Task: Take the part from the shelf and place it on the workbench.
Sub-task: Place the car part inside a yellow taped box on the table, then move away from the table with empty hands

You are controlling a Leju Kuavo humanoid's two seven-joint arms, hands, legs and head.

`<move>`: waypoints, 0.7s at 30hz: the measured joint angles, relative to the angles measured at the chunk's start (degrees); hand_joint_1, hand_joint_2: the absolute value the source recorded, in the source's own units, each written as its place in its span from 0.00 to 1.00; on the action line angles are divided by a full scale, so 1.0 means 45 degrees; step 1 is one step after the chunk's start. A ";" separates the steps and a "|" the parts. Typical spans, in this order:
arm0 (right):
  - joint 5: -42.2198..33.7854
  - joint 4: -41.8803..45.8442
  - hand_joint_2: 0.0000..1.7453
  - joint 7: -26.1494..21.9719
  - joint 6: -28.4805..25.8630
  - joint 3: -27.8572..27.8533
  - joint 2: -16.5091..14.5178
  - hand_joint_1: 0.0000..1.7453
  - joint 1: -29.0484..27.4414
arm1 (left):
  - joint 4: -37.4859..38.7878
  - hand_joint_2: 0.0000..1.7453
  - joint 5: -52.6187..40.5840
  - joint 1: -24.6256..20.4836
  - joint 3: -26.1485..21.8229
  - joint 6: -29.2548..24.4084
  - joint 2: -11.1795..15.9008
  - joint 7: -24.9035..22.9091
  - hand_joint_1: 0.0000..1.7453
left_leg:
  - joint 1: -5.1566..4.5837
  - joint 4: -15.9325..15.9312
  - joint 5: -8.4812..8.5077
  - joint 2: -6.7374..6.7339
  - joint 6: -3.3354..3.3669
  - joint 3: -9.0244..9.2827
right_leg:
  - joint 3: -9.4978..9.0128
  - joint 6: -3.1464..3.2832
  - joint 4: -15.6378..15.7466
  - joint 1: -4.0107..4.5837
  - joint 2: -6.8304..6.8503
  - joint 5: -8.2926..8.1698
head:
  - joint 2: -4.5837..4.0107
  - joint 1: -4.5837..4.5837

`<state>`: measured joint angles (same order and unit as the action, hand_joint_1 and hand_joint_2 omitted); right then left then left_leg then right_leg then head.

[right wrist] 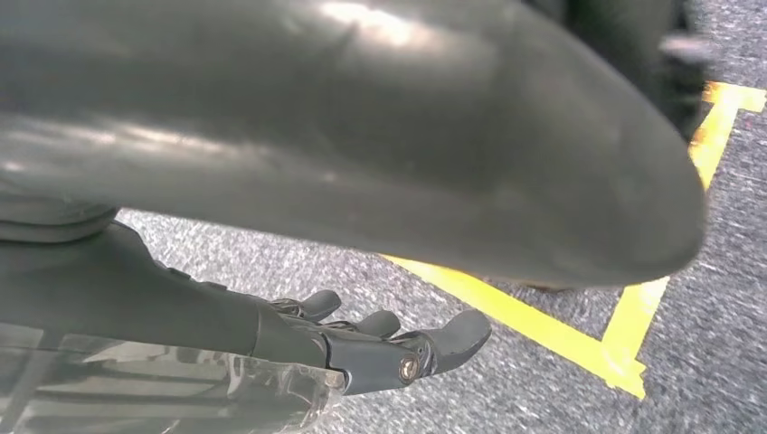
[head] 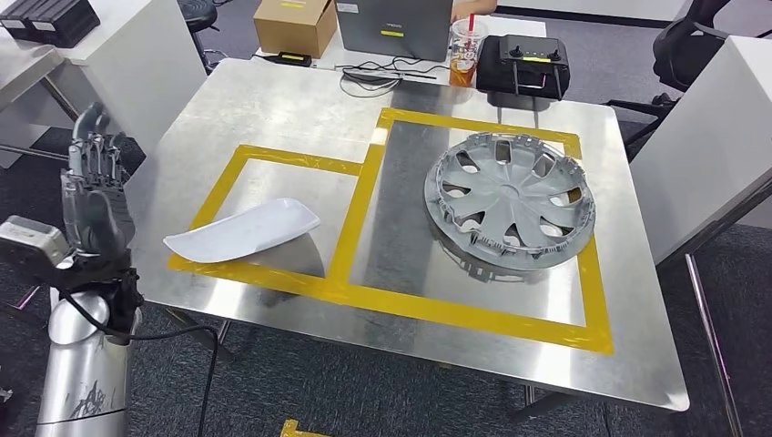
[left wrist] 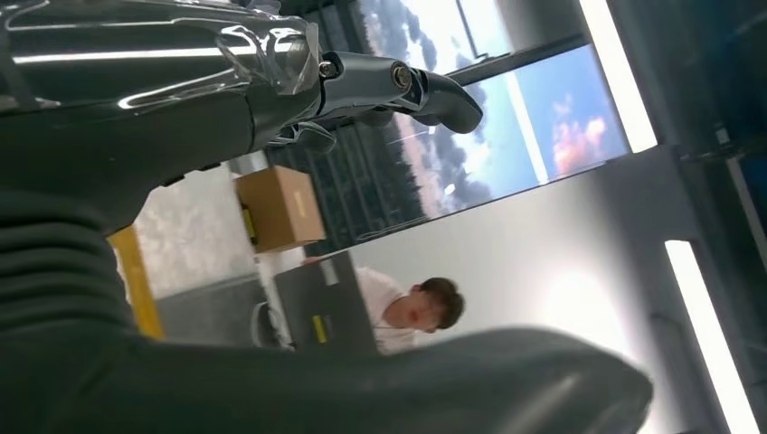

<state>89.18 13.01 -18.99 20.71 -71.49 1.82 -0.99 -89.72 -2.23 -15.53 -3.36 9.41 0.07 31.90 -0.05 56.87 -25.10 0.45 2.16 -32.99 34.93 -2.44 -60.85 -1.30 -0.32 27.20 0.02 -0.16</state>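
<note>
The robot's left hand (head: 93,196) is dark grey with jointed, ribbed fingers, mounted above a pale grey box at the wrist and a scuffed silver forearm (head: 84,382) trailing black cables. Seen close, its fingers (left wrist: 434,95) show glossy dark shells, a clear plastic cover and round screws; the right hand (right wrist: 380,348) matches.

Grey carpet (head: 364,391) w/ yellow tape (right wrist: 561,330); white desks (head: 127,45); ceiling light strips (left wrist: 615,72); black chair (head: 701,45).
</note>
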 joint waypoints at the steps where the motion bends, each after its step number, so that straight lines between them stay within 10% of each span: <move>1: 0.0000 0.0015 0.00 0.0000 0.0007 -0.0018 -0.0004 0.00 0.0009 | -0.0267 0.00 0.0253 0.0085 -0.0141 0.0107 -0.0027 0.0103 0.00 | -0.0023 0.0038 -0.0024 0.0012 -0.0053 -0.0018 | -0.0305 0.0066 0.0585 0.0024 -0.0003 -0.0185 | 0.0000 -0.0007; 6: 0.0072 0.0259 0.00 0.0001 0.0219 -0.0052 -0.0212 0.00 0.0010 | -0.1901 0.00 0.1440 0.1023 -0.1070 0.0765 -0.0080 0.0251 0.00 | 0.0022 0.0418 -0.0338 0.0000 -0.0381 -0.0163 | -0.0467 0.0436 0.0895 0.0001 -0.0012 -0.0426 | 0.0000 -0.0046; 11: 0.0106 0.0647 0.00 -0.0010 0.0328 -0.0068 -0.0632 0.00 0.0006 | -0.2903 0.00 0.1730 0.2430 -0.2177 0.1192 -0.0118 -0.0070 0.00 | 0.0181 0.3707 -0.2072 -0.0026 -0.0685 -0.1387 | -0.0345 0.0571 0.0903 -0.0018 -0.0003 -0.0531 | 0.0000 -0.0132; 16: 0.0181 0.0930 0.00 -0.0054 0.0523 -0.0068 -0.0946 0.00 0.0006 | -0.3754 0.00 0.1836 0.3830 -0.3026 0.1444 -0.0230 -0.0088 0.00 | 0.0171 0.0382 -0.0850 -0.0062 -0.0590 0.0681 | -0.0256 0.0425 0.0887 0.0035 -0.0005 -0.0681 | 0.0000 -0.0129; 21: 0.0186 0.1151 0.00 -0.0045 0.0532 -0.0055 -0.1037 0.00 -0.0019 | -0.4303 0.00 0.1917 0.4795 -0.3774 0.1591 -0.0380 -0.0087 0.00 | 0.0075 -0.0104 -0.0485 -0.0081 -0.0142 0.0720 | -0.0068 0.0116 0.0718 0.0016 0.0009 -0.0658 | 0.0000 -0.0102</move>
<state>90.01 18.19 -19.20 23.10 -71.73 -2.85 -1.08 -109.08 6.40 6.04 -20.34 16.57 -1.64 31.51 0.29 56.40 -27.28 0.09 1.52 -29.75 34.62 -1.92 -57.62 -1.23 -0.28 24.24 0.02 -0.62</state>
